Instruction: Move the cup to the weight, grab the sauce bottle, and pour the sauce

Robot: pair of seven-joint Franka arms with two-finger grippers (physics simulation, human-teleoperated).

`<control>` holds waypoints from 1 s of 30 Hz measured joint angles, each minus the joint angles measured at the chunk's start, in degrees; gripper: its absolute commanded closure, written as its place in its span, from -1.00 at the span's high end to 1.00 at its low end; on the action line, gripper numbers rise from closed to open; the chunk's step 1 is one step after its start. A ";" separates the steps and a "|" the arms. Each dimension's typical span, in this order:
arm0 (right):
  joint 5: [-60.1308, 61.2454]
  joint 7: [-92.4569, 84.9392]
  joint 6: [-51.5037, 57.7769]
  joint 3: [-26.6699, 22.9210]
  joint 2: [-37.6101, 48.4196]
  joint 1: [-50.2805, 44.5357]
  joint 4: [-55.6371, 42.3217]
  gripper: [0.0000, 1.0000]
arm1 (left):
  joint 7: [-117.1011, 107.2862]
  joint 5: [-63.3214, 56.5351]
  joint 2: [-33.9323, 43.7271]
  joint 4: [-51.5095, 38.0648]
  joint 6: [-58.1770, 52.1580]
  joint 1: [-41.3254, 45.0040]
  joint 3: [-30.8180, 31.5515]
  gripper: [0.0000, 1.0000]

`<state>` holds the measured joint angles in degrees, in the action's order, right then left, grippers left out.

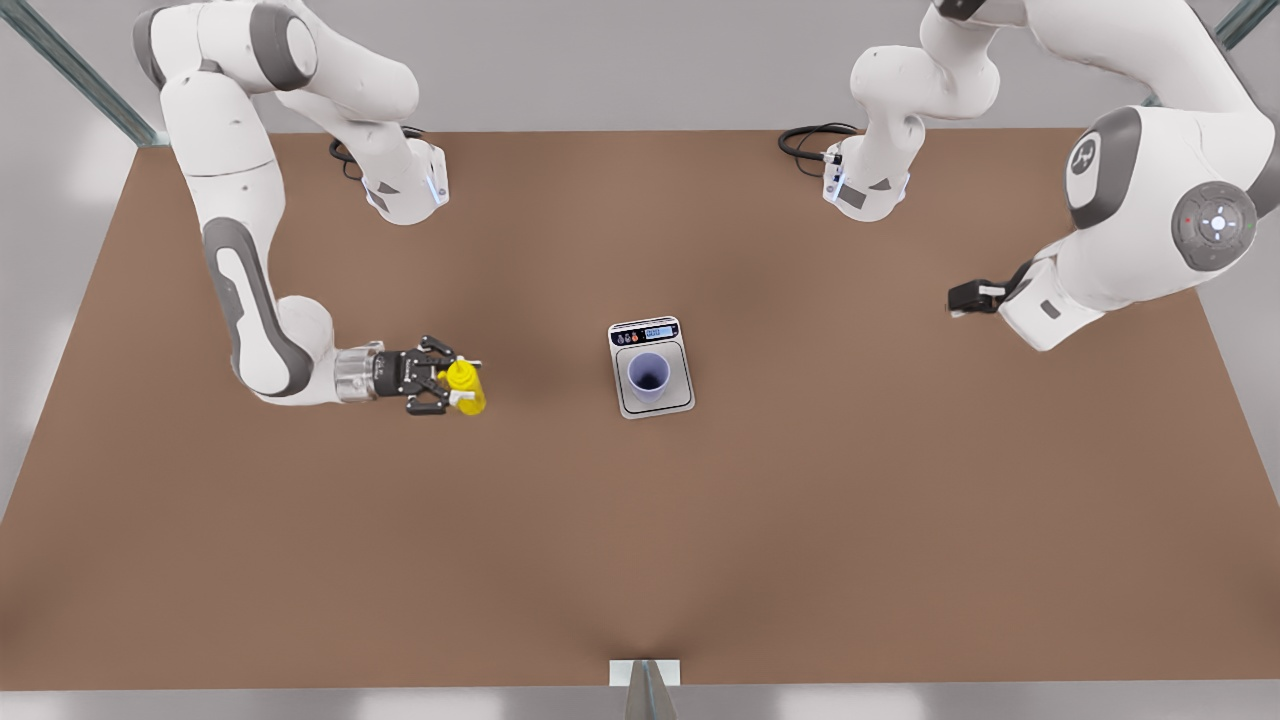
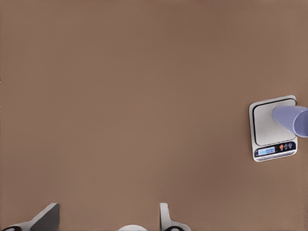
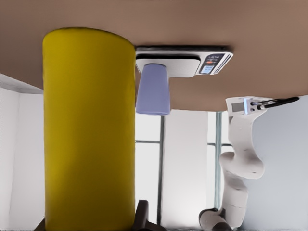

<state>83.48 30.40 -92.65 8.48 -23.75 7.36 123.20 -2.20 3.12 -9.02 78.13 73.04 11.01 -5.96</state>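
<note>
Front view shows the right end effector [image 1: 447, 388] clamped on the sauce bottle [image 1: 466, 388], well apart from the cup [image 1: 648, 376] standing on the weight [image 1: 651, 368], so carrying and tipping come next, while the left end effector [image 1: 958, 298] waits spread.

On the brown bench [image 1: 640, 540], mid-frame, the flat rectangular silver-grey scale with a white rim [image 1: 651, 367] carries the small lavender-blue tumbler [image 1: 648, 376], upright on its platform. At left centre, the right gripper [image 1: 445, 387] has its black jaws clamped on the bright yellow squeeze bottle [image 1: 466, 387]. At right, the left gripper [image 1: 968, 298] hangs well apart.
</note>
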 measured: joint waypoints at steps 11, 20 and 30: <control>-2.21 -3.65 -1.88 4.21 -6.75 4.22 1.97 -0.52 | -0.18 0.35 -1.45 0.09 0.35 -0.11 -0.18 1.00; -3.16 -8.88 -2.73 4.16 -11.27 4.41 1.98 -0.45 | -0.18 0.07 -1.79 0.26 0.16 -0.11 -0.18 1.00; -0.62 -9.88 -3.99 4.20 -13.14 4.58 1.93 0.69 | -0.18 0.05 -1.87 0.35 0.35 -0.12 -0.19 1.00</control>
<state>82.86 20.52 -96.63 12.68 -36.89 11.94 125.12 -2.37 3.17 -10.89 78.49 73.39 10.90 -6.15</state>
